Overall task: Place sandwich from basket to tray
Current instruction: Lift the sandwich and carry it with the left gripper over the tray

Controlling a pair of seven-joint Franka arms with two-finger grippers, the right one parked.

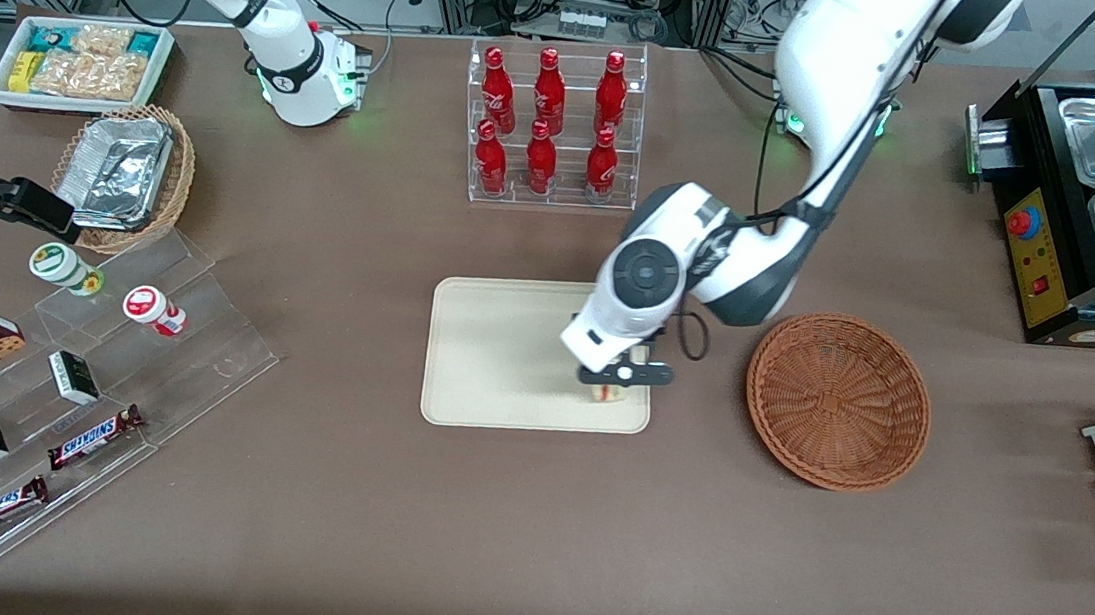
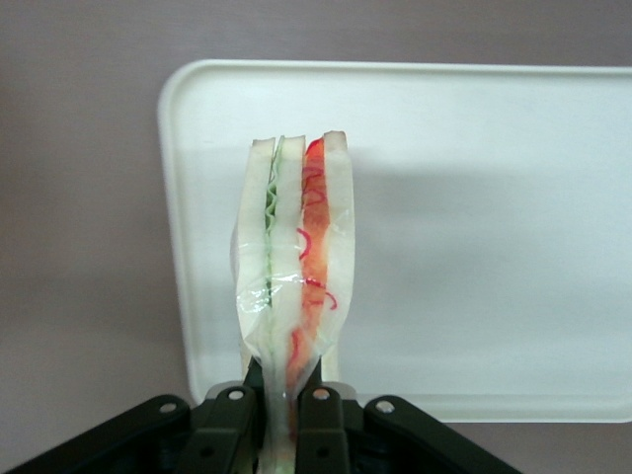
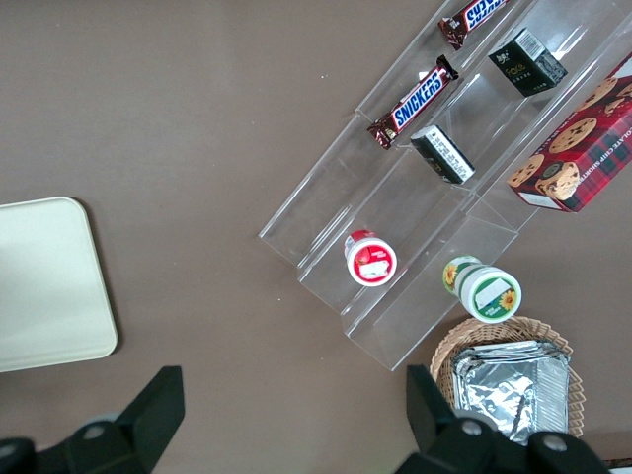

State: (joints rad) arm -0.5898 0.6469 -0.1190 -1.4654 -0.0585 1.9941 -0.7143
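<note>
My left gripper is shut on the sandwich, a wrapped white-bread wedge with red and green filling, and holds it over the corner of the cream tray nearest the basket and the front camera. In the left wrist view the sandwich stands on edge between the black fingers, with the tray under it. Whether it touches the tray I cannot tell. The reddish-brown wicker basket lies beside the tray toward the working arm's end and holds nothing.
A clear rack of red bottles stands farther from the front camera than the tray. Clear steps with snack bars and cups, a tan basket with foil trays and a white snack bin lie toward the parked arm's end. A black food warmer stands toward the working arm's end.
</note>
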